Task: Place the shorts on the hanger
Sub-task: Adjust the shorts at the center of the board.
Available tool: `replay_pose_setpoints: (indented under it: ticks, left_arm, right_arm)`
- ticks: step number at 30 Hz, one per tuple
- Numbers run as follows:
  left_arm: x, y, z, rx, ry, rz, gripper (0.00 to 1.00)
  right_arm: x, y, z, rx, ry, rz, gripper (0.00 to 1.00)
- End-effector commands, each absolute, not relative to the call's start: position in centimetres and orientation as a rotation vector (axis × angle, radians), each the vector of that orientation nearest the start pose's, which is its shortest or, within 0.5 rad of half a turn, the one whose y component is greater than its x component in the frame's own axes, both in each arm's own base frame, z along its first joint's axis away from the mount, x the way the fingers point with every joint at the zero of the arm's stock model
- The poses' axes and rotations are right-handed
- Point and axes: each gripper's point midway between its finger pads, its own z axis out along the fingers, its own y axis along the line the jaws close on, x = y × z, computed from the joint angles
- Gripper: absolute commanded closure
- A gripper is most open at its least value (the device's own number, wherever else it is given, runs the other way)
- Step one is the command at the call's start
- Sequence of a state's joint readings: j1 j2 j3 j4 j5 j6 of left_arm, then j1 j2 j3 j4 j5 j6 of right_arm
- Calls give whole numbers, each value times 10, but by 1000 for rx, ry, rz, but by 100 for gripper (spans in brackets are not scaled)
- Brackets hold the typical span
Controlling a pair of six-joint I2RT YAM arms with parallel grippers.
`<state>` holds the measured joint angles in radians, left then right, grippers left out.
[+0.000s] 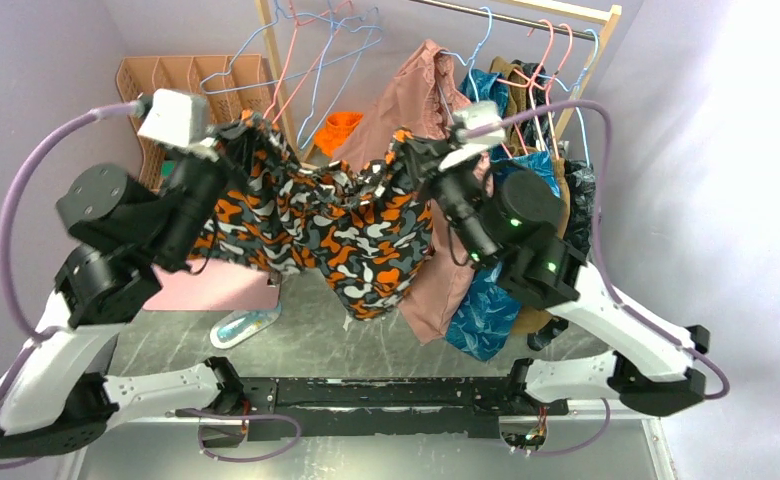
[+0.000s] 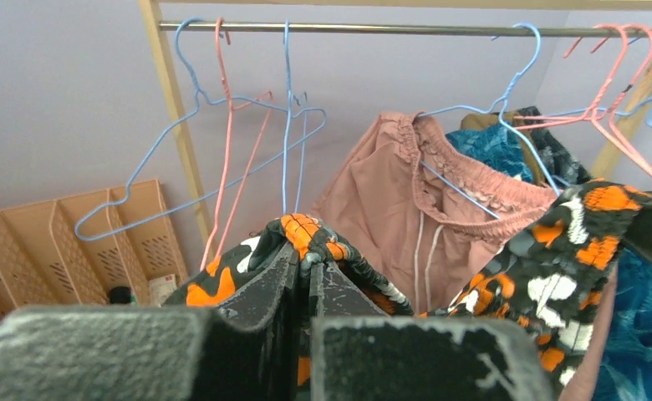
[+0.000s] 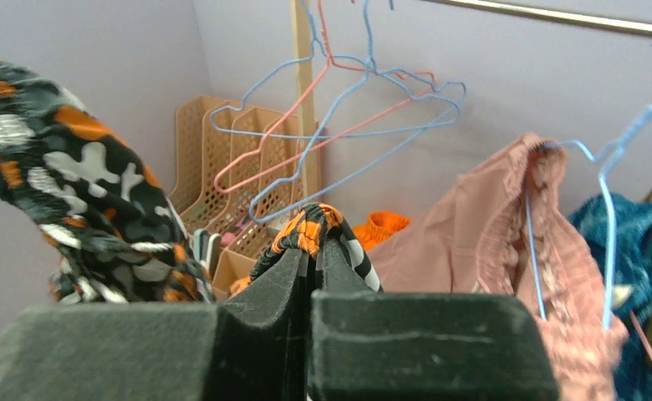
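The shorts (image 1: 316,225) are held up in the air betw. both arms, not yet on the hanger (image 2: 287,117). L gripper (image 2: 306,271) & R gripper (image 3: 313,246) are each pinched tight on the waistband. Cloth looks soft, light, floppy, so it's prob. best gripped at the waistband ends.

Staged lab corner: clothes rail (image 2: 373,29), purple walls (image 2: 72,100)
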<state>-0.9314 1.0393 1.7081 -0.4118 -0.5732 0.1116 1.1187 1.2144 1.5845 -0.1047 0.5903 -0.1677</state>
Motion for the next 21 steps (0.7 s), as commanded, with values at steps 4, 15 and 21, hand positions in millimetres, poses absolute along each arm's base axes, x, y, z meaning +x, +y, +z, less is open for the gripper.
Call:
replay_pose_setpoints:
  ticks: [4, 15, 21]
  left_arm:
    - [202, -119, 433, 32, 1504, -505, 93]
    - [186, -137, 189, -430, 1959, -674, 93]
    - [191, -132, 146, -493, 2146, -402, 93]
  right_arm:
    - [218, 248, 427, -340, 1451, 564, 100]
    - [172, 243, 201, -345, 1974, 686, 100]
    - [151, 255, 171, -496, 2102, 717, 98]
